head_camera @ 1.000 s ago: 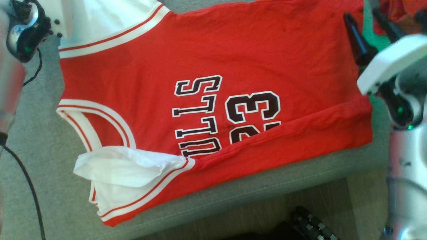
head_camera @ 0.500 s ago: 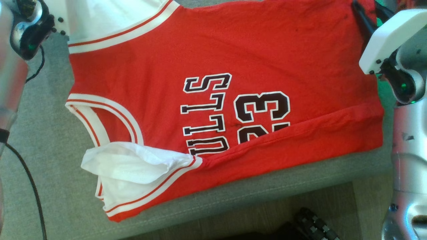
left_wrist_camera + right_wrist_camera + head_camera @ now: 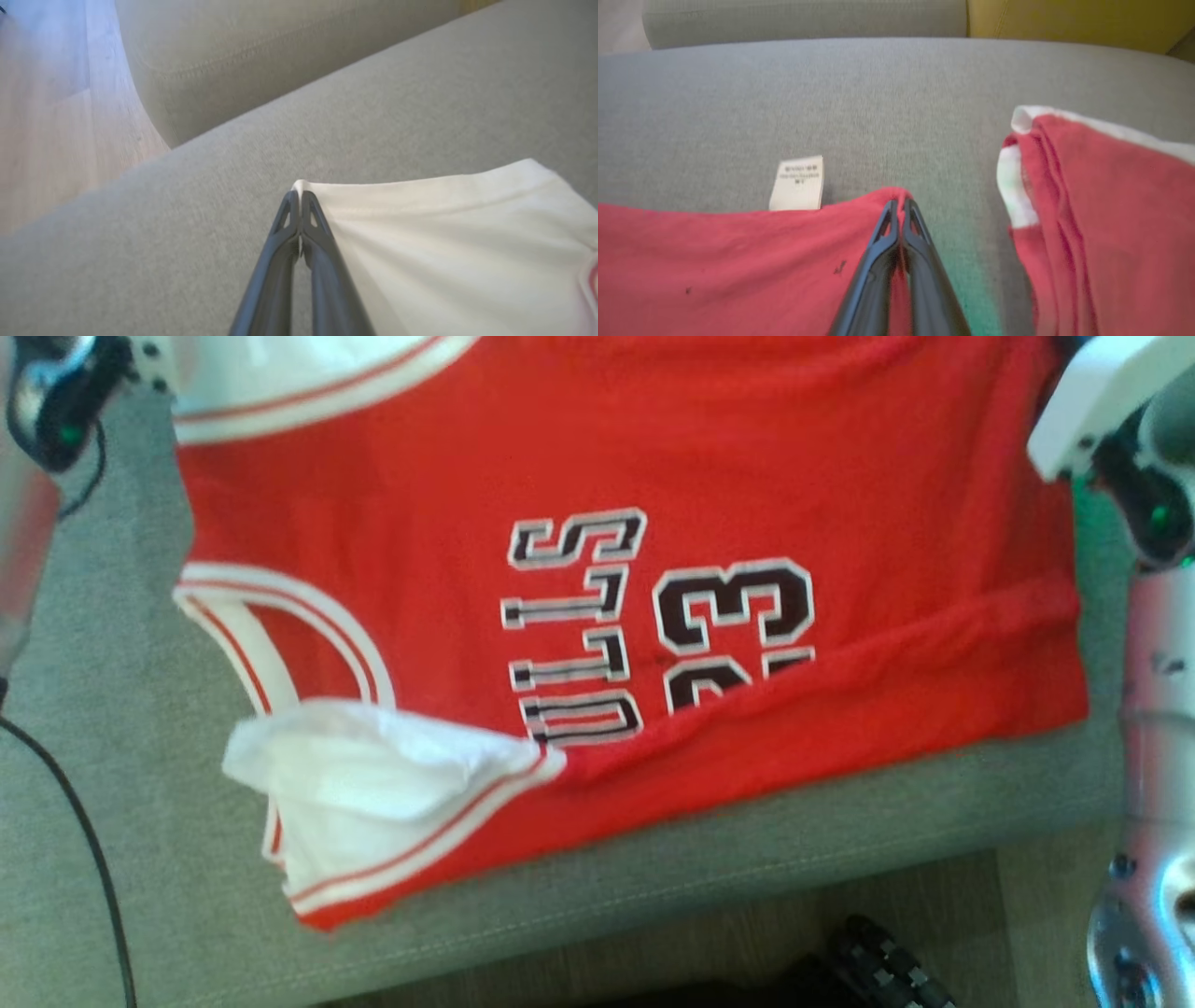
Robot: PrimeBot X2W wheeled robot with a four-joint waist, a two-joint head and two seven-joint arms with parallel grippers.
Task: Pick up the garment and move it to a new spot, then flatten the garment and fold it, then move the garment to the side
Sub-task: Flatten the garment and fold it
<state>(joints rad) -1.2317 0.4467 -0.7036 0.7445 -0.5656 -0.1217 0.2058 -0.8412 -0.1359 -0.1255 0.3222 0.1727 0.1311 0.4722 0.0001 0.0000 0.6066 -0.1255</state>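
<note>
The garment is a red jersey with white trim and dark lettering. It lies spread on a grey sofa cushion, with its near edge folded over. In the left wrist view my left gripper is shut on a white corner of the garment. The right wrist view has my right gripper shut on the red hem corner of the garment, beside a white care label. My left wrist and right wrist sit at the head view's top corners.
Another red cloth with white trim lies just right of my right gripper. A yellow cushion is behind it. Near me, the cushion's front edge drops to a wooden floor with a dark object. A black cable runs down the left.
My right gripper has gone from open to shut on the garment's hem corner. The jersey has moved away from the sofa's front edge, so it sits higher in the picture. The left gripper stays shut.
</note>
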